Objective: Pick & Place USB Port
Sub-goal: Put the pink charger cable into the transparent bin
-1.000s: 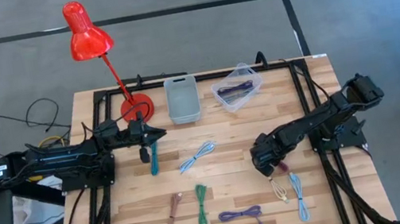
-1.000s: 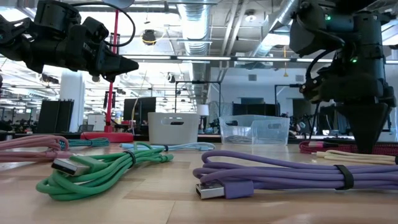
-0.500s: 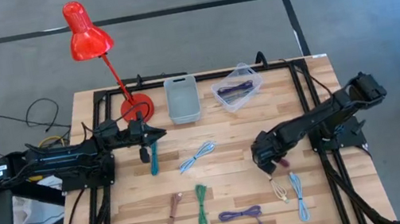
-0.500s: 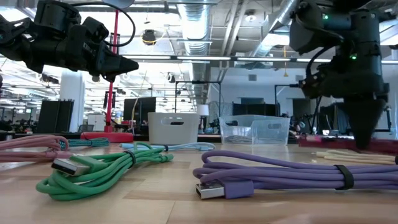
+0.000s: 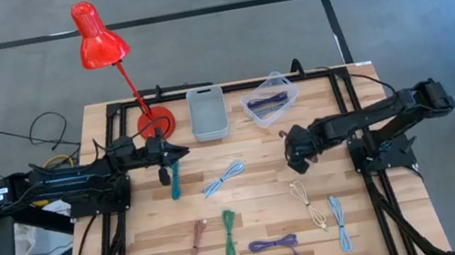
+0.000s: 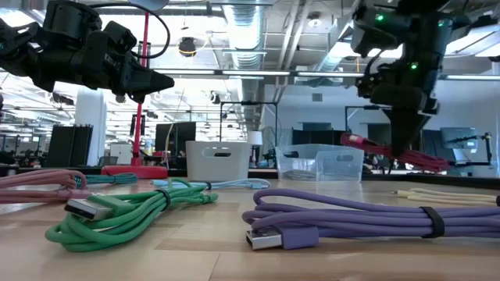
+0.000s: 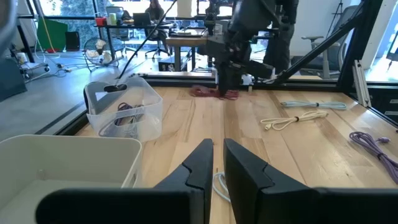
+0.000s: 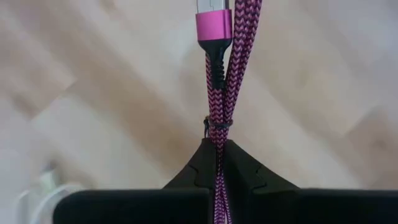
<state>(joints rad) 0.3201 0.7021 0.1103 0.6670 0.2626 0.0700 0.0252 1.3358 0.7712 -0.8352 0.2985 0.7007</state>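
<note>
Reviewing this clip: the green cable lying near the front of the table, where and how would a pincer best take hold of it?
Probably at the middle of the green cable, near its dark tie, coming straight down from above. It lies flat on the table as a narrow folded bundle running front to back, so fingers closing across its short width would catch all strands at once. The pink cable beside it lies apart, leaving room.

Open-plan lab: exposed ducts (image 6: pixel 258 23), desks (image 7: pixel 186 38)
</note>
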